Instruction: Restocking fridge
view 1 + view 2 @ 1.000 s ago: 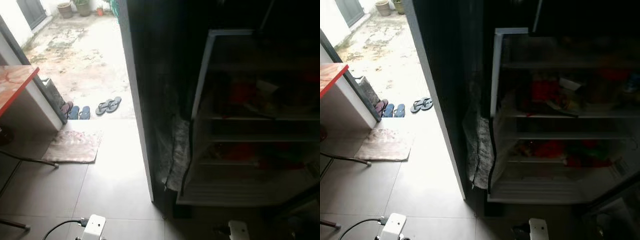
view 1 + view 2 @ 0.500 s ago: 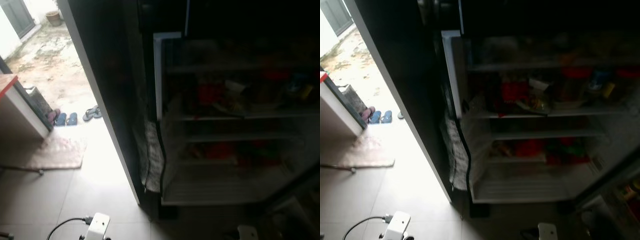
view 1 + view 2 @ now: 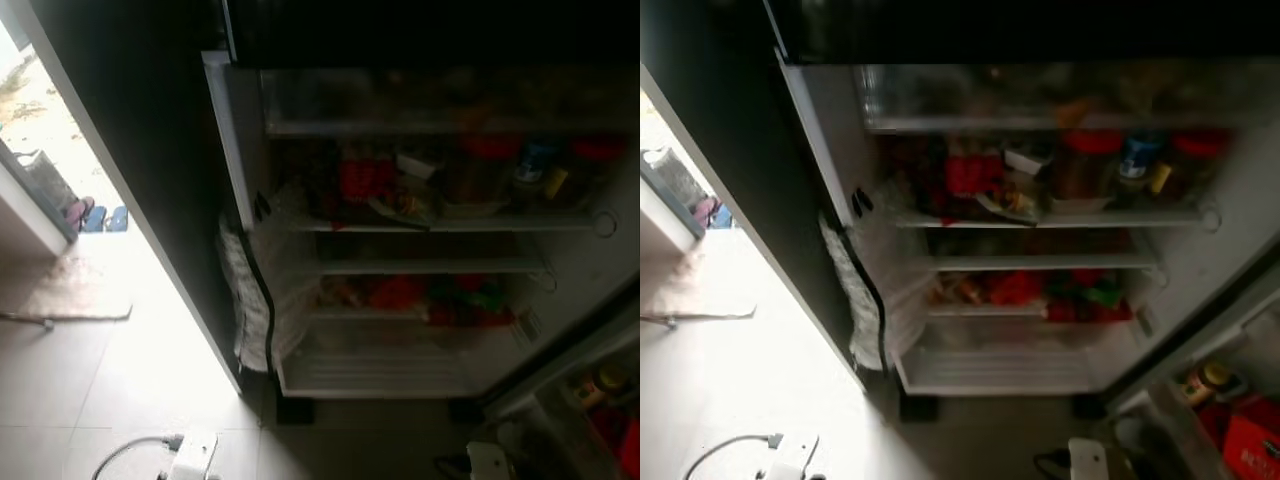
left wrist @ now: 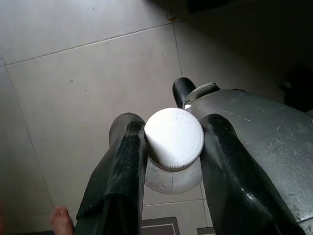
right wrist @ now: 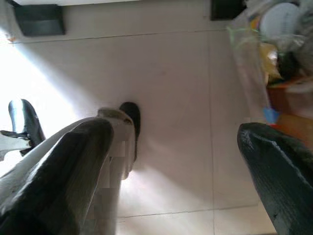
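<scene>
The open fridge (image 3: 1040, 218) stands ahead, dim inside. One shelf holds a red packet (image 3: 975, 175), red-lidded jars (image 3: 1085, 165) and a blue-lidded jar (image 3: 1137, 158). Red and green produce (image 3: 1040, 290) lies on a lower shelf. The left wrist view shows my left gripper (image 4: 171, 128) shut on a white bottle with a round ribbed cap (image 4: 174, 142), held low over the floor tiles. My right gripper (image 5: 173, 132) hangs open over the tiles with nothing between its wide-spread fingers.
The fridge door (image 3: 1230, 400) swings out at the right with jars and a red box in its rack. A pale cloth (image 3: 855, 290) hangs at the fridge's left edge. A bright doorway, a mat (image 3: 60, 290) and slippers (image 3: 95, 215) lie left. The goods in the fridge door sit in a clear rack.
The camera has swung to the right: the fridge has slid from the right side to the middle, and the doorway and yard have slipped off to the left.
</scene>
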Available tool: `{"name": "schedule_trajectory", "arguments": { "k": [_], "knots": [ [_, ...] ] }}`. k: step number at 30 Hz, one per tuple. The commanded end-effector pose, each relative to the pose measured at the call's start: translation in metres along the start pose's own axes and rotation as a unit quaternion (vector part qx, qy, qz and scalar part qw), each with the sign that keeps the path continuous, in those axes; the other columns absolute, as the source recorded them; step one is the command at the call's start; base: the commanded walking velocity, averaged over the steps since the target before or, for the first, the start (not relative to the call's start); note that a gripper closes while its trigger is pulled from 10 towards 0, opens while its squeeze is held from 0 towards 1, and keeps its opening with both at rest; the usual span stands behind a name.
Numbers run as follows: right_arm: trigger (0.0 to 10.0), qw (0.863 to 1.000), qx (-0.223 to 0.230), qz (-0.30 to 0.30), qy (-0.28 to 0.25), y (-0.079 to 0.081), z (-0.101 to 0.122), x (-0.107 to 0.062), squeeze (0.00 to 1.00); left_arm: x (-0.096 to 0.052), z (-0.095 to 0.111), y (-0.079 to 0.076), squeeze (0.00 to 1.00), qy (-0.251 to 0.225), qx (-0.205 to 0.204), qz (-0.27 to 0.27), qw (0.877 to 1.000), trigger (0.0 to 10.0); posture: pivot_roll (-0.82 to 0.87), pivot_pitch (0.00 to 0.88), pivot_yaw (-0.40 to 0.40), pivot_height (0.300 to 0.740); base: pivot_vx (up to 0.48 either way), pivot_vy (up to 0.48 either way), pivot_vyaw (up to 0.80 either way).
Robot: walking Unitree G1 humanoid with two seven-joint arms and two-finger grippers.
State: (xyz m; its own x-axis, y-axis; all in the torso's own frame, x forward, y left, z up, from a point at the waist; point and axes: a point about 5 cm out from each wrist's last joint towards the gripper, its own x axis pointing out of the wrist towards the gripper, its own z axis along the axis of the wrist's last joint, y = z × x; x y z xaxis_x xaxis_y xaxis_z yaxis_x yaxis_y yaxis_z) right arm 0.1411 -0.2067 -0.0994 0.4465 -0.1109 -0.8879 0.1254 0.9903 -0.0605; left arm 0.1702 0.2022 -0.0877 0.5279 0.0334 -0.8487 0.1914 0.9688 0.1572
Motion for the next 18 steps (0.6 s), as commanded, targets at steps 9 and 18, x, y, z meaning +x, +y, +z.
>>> {"name": "schedule_trajectory", "arguments": {
  "k": [9, 18],
  "knots": [
    [10.0, 1.0, 0.001, -0.008, 0.008, -0.0068, -0.0066, -0.0013, 0.0, -0.0008, -0.0039, 0.0033, 0.0, 0.008, 0.007, 0.002, 1.0, 10.0, 0.0, 0.052, 0.027, 0.74, 0.0, -0.274, 0.0],
    [10.0, 1.0, -0.003, -0.012, 0.011, -0.0049, -0.007, -0.0011, 0.0, -0.0002, -0.0013, 0.0023, 0.0, 0.005, 0.009, 0.001, 1.0, 10.0, 0.0, 0.072, 0.028, 0.74, 0.0, -0.274, 0.0]
  ]
}}
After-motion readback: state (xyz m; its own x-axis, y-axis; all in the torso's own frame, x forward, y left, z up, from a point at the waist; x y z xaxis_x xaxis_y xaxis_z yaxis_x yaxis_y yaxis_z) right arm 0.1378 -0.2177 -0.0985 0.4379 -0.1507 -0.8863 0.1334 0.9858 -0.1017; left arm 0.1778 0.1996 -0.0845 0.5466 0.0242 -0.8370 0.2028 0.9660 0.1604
